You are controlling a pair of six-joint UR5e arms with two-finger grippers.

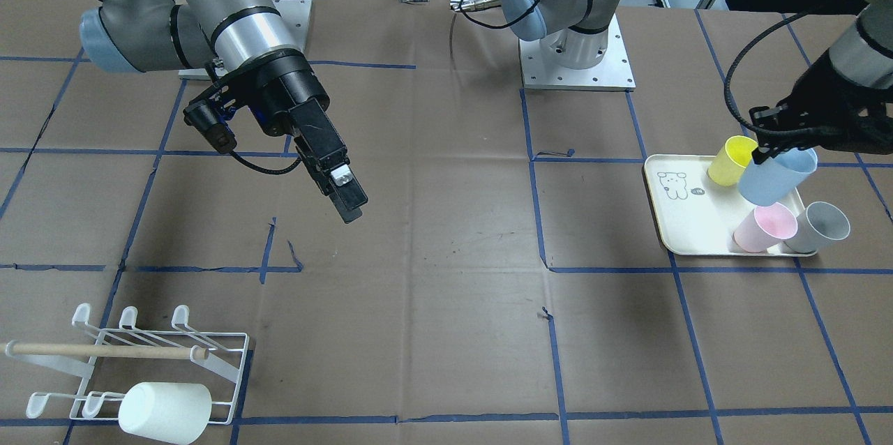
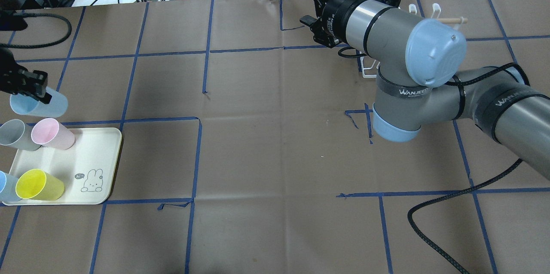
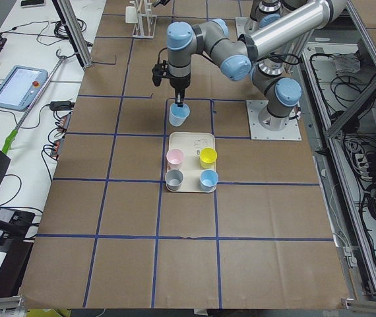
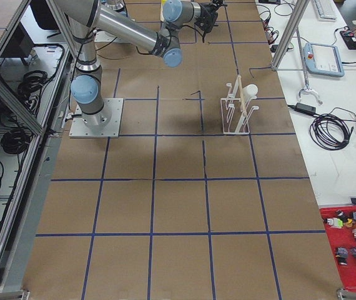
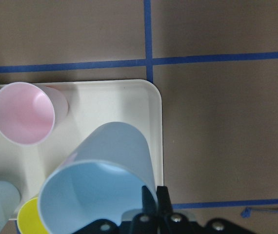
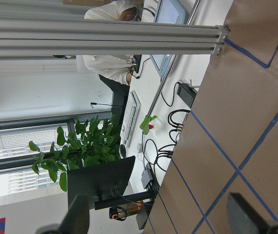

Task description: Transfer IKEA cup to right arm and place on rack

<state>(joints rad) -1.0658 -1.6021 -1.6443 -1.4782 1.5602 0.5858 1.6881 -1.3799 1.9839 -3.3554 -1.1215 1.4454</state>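
The left end effector [image 1: 766, 151] pinches the light-blue cup [image 1: 778, 176] by its rim, tilted and aloft over the tray's [image 1: 687, 222] edge. The right end effector [image 1: 354, 208] hangs spread above bare bench [image 1: 446, 305]. The rack [image 1: 104, 351] stands well apart, near the bench's edge.

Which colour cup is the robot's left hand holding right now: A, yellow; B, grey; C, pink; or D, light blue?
D: the left hand pinches the rim of the light blue cup, while the pink cup, the yellow cup and the grey cup stand ungripped on the tray.
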